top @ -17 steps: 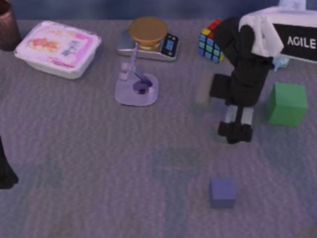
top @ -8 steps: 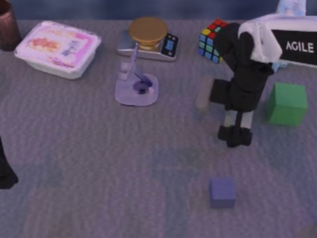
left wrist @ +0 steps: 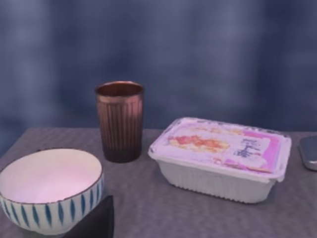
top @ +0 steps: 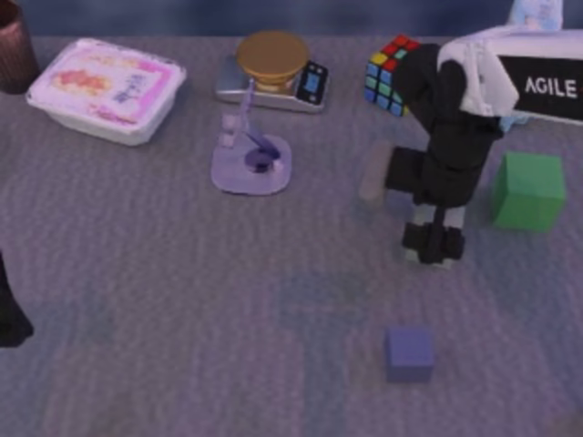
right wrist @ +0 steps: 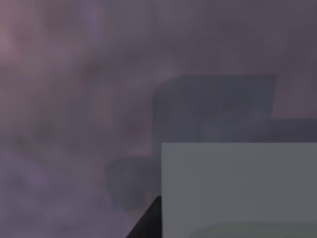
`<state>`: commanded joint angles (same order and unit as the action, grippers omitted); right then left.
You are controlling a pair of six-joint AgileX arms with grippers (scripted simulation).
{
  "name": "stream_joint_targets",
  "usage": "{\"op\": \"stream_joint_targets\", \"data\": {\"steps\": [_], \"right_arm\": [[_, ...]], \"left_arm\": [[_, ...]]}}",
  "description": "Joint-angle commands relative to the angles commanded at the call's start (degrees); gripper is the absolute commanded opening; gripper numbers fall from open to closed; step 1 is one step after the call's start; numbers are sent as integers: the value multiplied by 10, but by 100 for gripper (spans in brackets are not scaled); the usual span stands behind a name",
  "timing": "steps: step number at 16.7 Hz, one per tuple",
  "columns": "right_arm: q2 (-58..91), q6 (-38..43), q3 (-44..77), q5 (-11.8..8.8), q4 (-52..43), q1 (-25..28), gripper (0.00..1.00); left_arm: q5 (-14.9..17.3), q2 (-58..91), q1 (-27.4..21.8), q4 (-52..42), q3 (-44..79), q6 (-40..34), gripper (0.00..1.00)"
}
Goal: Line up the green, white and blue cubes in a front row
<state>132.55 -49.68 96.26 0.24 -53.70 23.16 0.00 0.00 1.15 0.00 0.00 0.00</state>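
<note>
The grey table [top: 164, 300] carries everything here. My right arm reaches in from the far right, and the right gripper [top: 434, 246] points down right of centre, its dark fingers clamped on the white cube [right wrist: 237, 188], which fills much of the right wrist view as a pale flat face above the tabletop; from above only slivers of pale surface show between the fingers. The left gripper [top: 11, 319] is parked at the left edge of the table, only partly in view, and I cannot tell whether its pincer is apart or together. A sealed food tray [top: 107, 88] with a pink label lies at the far left, with a ribbed brown cup [top: 13, 45] just left of it in the corner; the left wrist view also shows a white bowl [left wrist: 49, 191] with blue dashes near the cup. A kitchen scale [top: 273, 73] with a round tan top stands far centre, and a lilac stand [top: 251, 159] sits just in front of it. The green cube [top: 528, 189] rests on the table just right of the right gripper, apart from it. A multicoloured puzzle cube [top: 387, 73] sits at the far side, partly behind the right arm. The blue cube [top: 408, 353] lies nearer the front edge, well in front of the right gripper.
</note>
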Motion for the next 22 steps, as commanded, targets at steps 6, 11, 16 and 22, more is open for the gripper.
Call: {"op": "stream_joint_targets", "data": {"steps": [6,11,16,22], "right_arm": [[0,0,0,0,0,0,0],[-15,6,0,-4,-11,0,0],[-32,5,46,-5,-76,2,0],[-56,5,94,-5,-147,5,0]], "left_arm": [[0,0,0,0,0,0,100],[0,0,0,0,0,0,100],[0,0,0,0,0,0,100],[0,0,0,0,0,0,100]]}}
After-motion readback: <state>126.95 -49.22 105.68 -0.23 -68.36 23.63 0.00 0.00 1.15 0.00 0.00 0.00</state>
